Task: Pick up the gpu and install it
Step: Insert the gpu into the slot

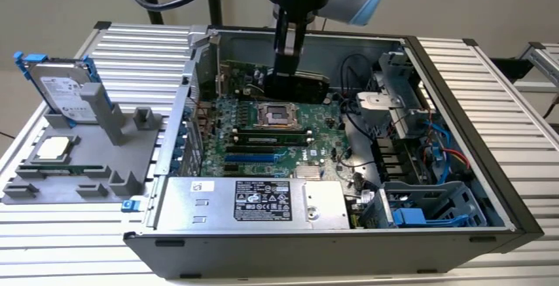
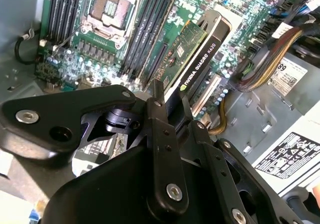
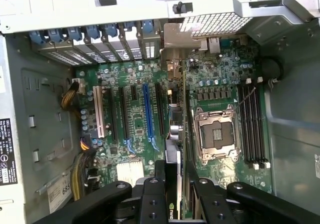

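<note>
**Card lifted, seating still to come**

Claw (image 1: 284, 80) is clamped on the gpu (image 1: 302, 84), its jaws closed on the card's upper edge, and holds it on edge inside the open computer case (image 1: 454, 122). In the exterior view the card hangs at the far end of the motherboard (image 1: 262, 139), just beyond the empty processor socket (image 1: 277, 113). In the second wrist view the gpu (image 2: 200, 59) shows its black cooler and green board running away from the claw (image 2: 167, 119), above the motherboard (image 2: 100, 49) and beside the memory slots (image 2: 150, 24).

As I judge it, the pick-up is done: the card is off the tabletop and carried within the case. The install is not: in the first wrist view the blue expansion slot (image 3: 146, 112) and the black slots beside it lie bare, and the card's edge (image 3: 172, 184) sits between the claw's fingers (image 3: 152, 201), nearer the socket than those slots. Whether the card touches the board I cannot tell.

On the grey fixture (image 1: 78, 161) outside the case stands a hard drive (image 1: 63, 89) with blue clips.
</note>
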You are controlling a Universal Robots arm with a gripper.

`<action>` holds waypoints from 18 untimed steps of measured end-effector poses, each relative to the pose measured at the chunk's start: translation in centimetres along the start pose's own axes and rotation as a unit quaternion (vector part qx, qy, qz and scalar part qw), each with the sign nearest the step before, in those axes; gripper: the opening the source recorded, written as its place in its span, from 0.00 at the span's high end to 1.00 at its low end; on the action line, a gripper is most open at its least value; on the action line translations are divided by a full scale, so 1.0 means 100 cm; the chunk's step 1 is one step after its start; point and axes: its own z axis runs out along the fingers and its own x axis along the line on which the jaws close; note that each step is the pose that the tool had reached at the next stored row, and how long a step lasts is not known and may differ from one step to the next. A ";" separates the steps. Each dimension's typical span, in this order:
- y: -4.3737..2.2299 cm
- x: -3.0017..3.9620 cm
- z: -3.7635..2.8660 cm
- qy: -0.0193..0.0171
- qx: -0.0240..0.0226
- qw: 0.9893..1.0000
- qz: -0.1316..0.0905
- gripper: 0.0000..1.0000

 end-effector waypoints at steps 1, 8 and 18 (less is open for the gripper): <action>0.0000 0.0000 0.0003 0.000 0.000 1.000 0.000 1.00; -0.0002 0.0002 0.0041 0.000 0.000 1.000 0.000 1.00; -0.0005 0.0005 0.0113 0.001 0.000 1.000 -0.005 1.00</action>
